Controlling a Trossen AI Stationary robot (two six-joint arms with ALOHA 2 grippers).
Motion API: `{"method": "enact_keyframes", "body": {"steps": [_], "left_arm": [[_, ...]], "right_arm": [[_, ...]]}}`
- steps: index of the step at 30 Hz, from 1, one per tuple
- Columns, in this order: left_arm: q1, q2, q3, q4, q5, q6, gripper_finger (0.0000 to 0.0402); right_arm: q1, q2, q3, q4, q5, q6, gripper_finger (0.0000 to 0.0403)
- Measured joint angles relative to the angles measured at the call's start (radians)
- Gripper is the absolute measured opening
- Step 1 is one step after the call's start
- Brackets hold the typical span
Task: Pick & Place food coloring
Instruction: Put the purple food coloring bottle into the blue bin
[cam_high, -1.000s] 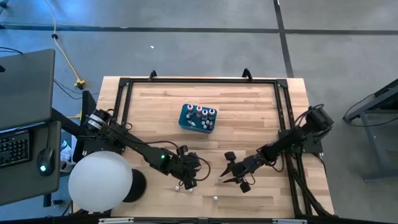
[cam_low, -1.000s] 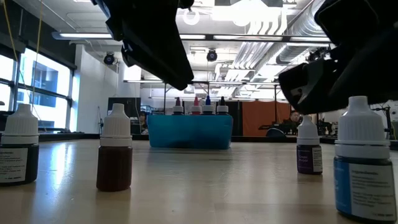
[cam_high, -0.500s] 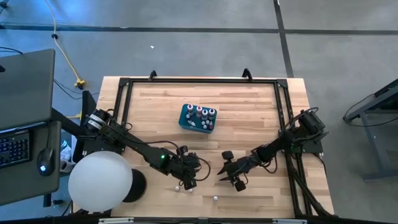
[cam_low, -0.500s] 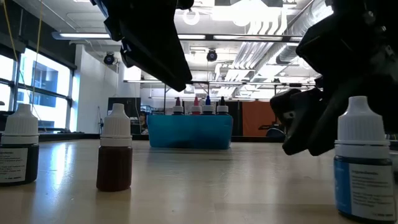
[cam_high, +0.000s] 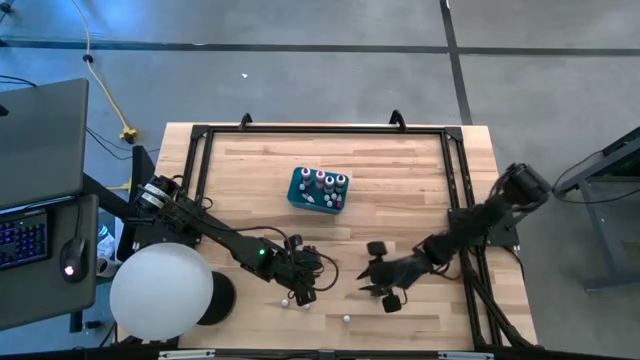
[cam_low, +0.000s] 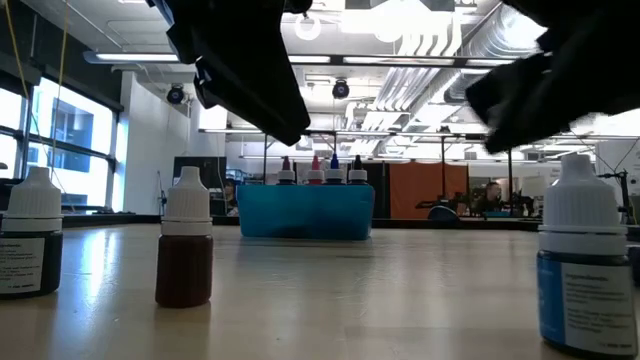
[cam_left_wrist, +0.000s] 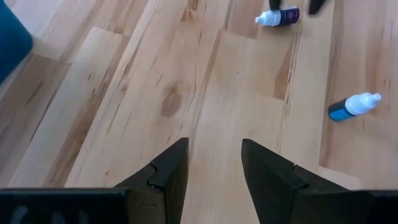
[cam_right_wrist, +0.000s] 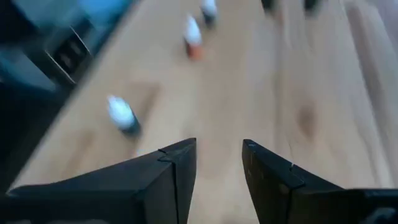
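Note:
The teal box (cam_high: 318, 189) stands mid-table and holds several food coloring bottles upright (cam_low: 318, 170). Loose bottles stand near the front edge: a dark one (cam_low: 30, 245), a brown one (cam_low: 185, 250) (cam_high: 284, 300) and a blue one (cam_low: 585, 265) (cam_high: 346, 319). A purple bottle (cam_left_wrist: 277, 15) shows only in the left wrist view, close to my right gripper's fingers. My left gripper (cam_high: 303, 288) (cam_left_wrist: 214, 152) hangs open above the wood beside the brown bottle. My right gripper (cam_high: 380, 285) (cam_right_wrist: 217, 149) is open over bare wood, raised off the table (cam_low: 540, 80).
A black frame (cam_high: 455, 200) runs round the tabletop. A white globe (cam_high: 160, 290) stands at the near left corner. A laptop and keyboard (cam_high: 30, 200) sit off the table's left side. Bare wood lies between the box and the two grippers.
My right gripper has dipped down at the purple bottle, then risen and shifted a little toward the table's right edge, tipping as it went. The purple bottle that stood at the right of the low view no longer shows there.

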Motion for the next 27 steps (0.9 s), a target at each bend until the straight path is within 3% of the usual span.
{"method": "enact_keyframes", "body": {"steps": [4, 7, 11, 14, 19, 27], "left_arm": [[0.0, 0.0, 0.0, 0.008, -0.001, 0.0, 0.0145], [0.0, 0.0, 0.0, 0.008, -0.001, 0.0, 0.0145], [0.0, 0.0, 0.0, 0.009, -0.002, 0.0, 0.0145], [0.0, 0.0, 0.0, 0.009, -0.002, 0.0, 0.0145], [0.0, 0.0, 0.0, 0.009, 0.007, -0.003, 0.0145], [0.0, 0.001, 0.0, 0.009, 0.017, -0.004, 0.0145]], "right_arm": [[0.044, -0.04, 0.124, -0.459, 0.064, 0.225, 0.0122], [0.068, -0.039, 0.199, -0.644, 0.042, 0.425, 0.0122], [0.096, -0.013, 0.237, -0.679, -0.038, 0.577, 0.0122], [0.109, 0.014, 0.24, -0.678, -0.031, 0.664, 0.0122], [0.109, 0.086, 0.24, -0.683, 0.034, 0.728, 0.0122], [0.072, 0.169, 0.24, -0.664, 0.007, 0.762, 0.0122]]}}
